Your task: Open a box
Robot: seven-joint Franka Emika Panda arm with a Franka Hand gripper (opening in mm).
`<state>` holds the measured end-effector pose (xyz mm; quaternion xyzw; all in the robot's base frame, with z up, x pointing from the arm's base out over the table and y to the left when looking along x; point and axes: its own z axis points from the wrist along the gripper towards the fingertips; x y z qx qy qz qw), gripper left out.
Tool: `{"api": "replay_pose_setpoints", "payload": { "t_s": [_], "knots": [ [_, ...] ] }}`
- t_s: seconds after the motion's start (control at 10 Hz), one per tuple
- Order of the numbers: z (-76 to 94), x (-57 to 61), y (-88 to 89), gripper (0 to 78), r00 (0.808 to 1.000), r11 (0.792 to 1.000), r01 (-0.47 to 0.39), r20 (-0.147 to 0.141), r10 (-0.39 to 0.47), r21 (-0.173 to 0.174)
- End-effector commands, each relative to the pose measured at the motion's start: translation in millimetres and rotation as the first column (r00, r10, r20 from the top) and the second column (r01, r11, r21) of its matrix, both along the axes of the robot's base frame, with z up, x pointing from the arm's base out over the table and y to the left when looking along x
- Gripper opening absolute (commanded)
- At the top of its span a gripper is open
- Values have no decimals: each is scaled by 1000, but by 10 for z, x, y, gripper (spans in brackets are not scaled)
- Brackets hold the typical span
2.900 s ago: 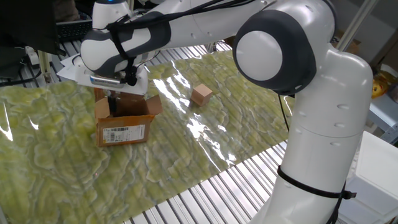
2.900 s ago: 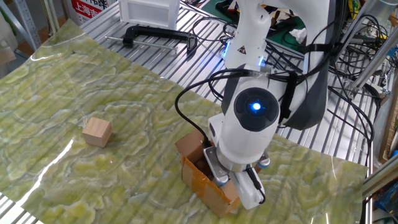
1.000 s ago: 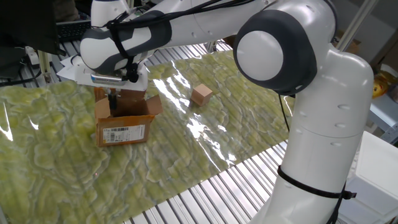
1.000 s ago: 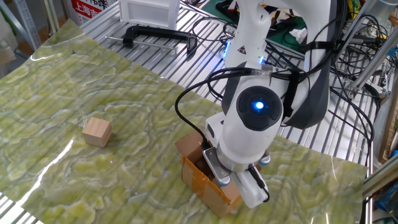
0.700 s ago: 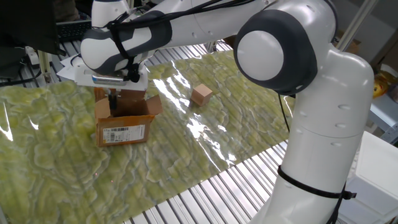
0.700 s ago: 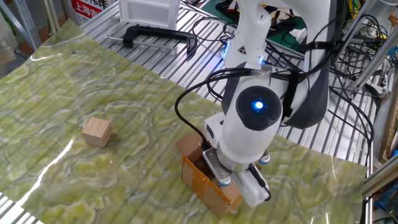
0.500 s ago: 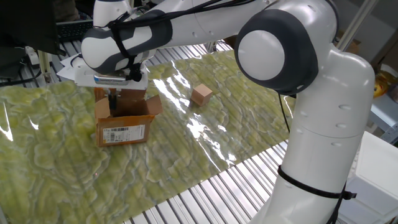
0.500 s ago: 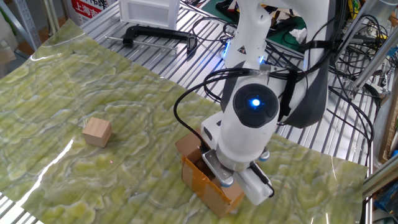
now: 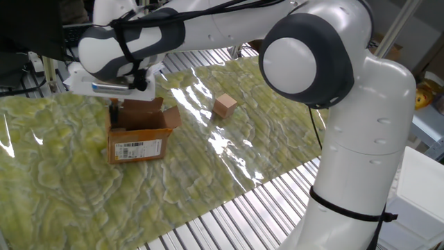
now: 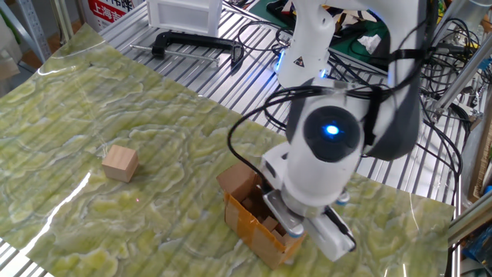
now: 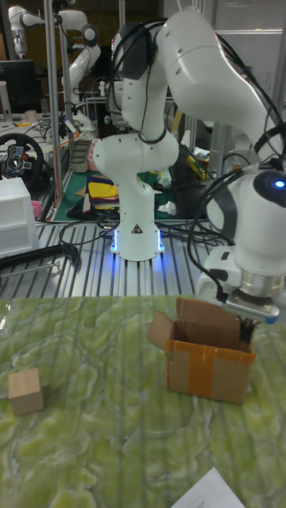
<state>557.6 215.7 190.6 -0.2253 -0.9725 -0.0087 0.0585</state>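
The box (image 9: 139, 133) is being kept on the mat (image 9: 208, 180), with its flaps standing open. The gripper (image 11: 245, 327) is being held just above one end of the open top — its fingertips dipping inside. The small cube (image 9: 224, 105) is sitting on the same mat, well apart from the box.

- A small wooden cube (image 10: 120, 163) lies on the green marbled cloth (image 10: 69, 108).
- A black clamp (image 10: 184, 42) and a white bin (image 10: 183, 15) sit on the desk (image 10: 246, 73).
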Motion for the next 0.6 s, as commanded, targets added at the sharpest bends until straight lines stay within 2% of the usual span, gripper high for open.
{"api": "replay_pose_setpoints", "payload": {
  "t_s": [0.1,0.3,0.5,0.6],
  "knots": [
    [47,-2,133,0,999,999,37,0,-37,1],
    [9,8,307,0,997,997,75,10,-75,-6],
    [-38,19,376,0,996,996,88,18,-87,-9],
    [-101,40,403,0,995,995,94,41,-93,-13]
  ]
}}
